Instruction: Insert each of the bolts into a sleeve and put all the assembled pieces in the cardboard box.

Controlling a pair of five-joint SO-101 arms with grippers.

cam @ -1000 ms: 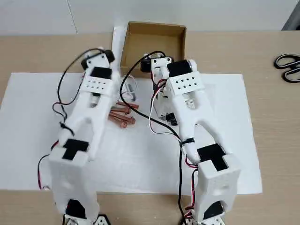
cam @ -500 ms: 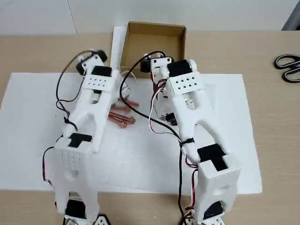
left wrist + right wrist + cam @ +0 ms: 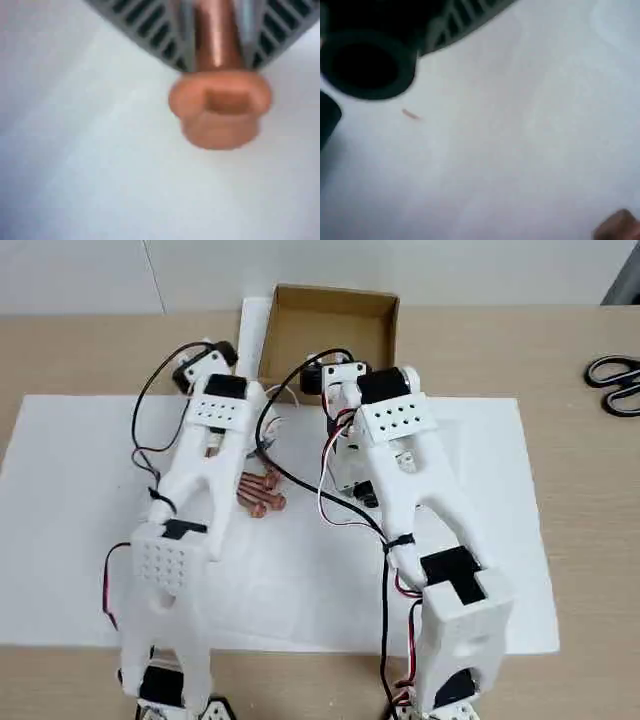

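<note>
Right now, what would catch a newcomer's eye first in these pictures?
A copper bolt sits clamped in the left gripper, head toward the wrist camera. From above, two white arms lean over a white sheet, with loose copper bolts between them and an open cardboard box beyond.

No text, label or number can be read.

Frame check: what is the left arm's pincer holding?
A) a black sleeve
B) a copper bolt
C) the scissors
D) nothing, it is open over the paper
B: in the left wrist view a copper bolt sits clamped in the left pincer, with its head sticking out past the tips.
</note>
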